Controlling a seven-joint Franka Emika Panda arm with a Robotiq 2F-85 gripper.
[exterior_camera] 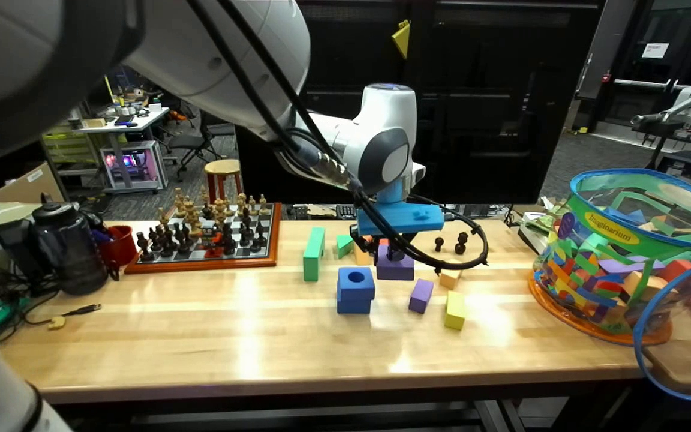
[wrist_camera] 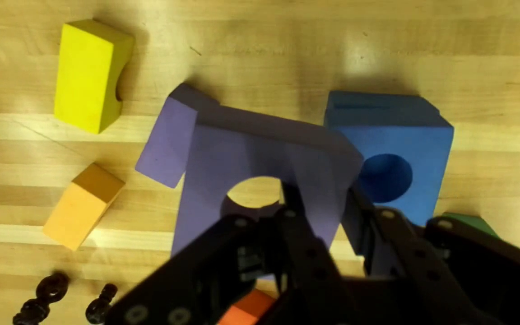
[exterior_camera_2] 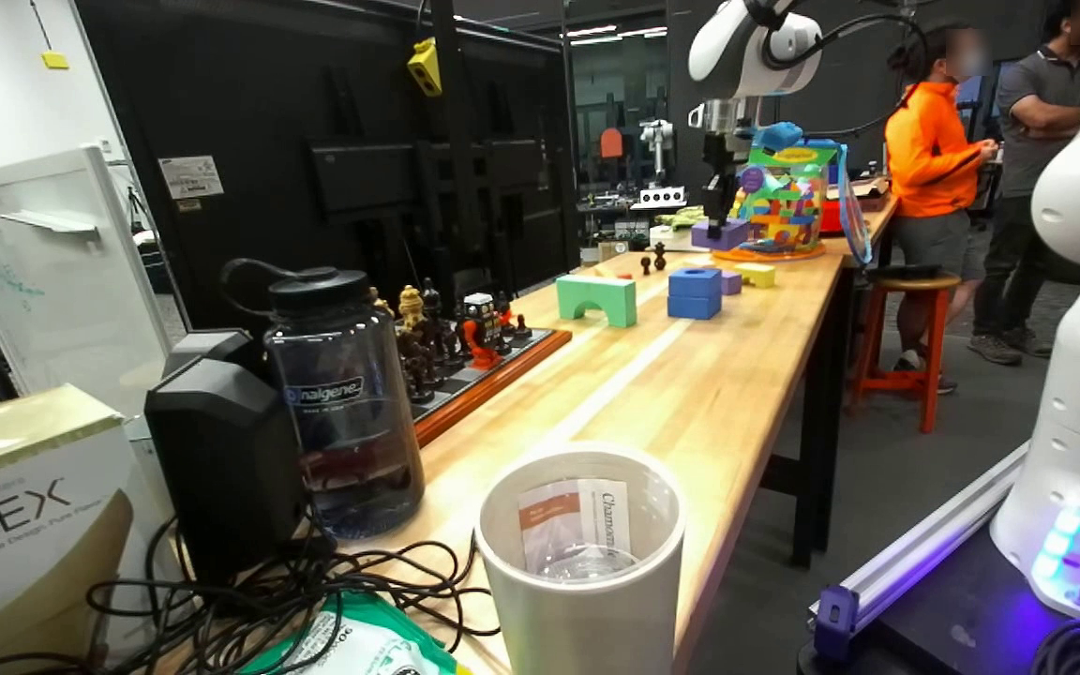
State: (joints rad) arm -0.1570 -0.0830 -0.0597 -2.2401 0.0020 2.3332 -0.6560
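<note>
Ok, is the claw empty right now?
No: the wrist view shows the claw clamped on one side of the large purple block.

Arm (exterior_camera: 183, 60) outstretched; wrist (exterior_camera: 388, 114) upright; hand (wrist_camera: 321, 198) pointing down; fingers (wrist_camera: 300, 230) slightly apart, clamped in grip

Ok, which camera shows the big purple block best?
The wrist view. The big purple block looks biggest there, and you can see its round hole, though the claw covers some of it. Both exterior views show the block smaller and more from the side, and I can't make out the hole.
</note>
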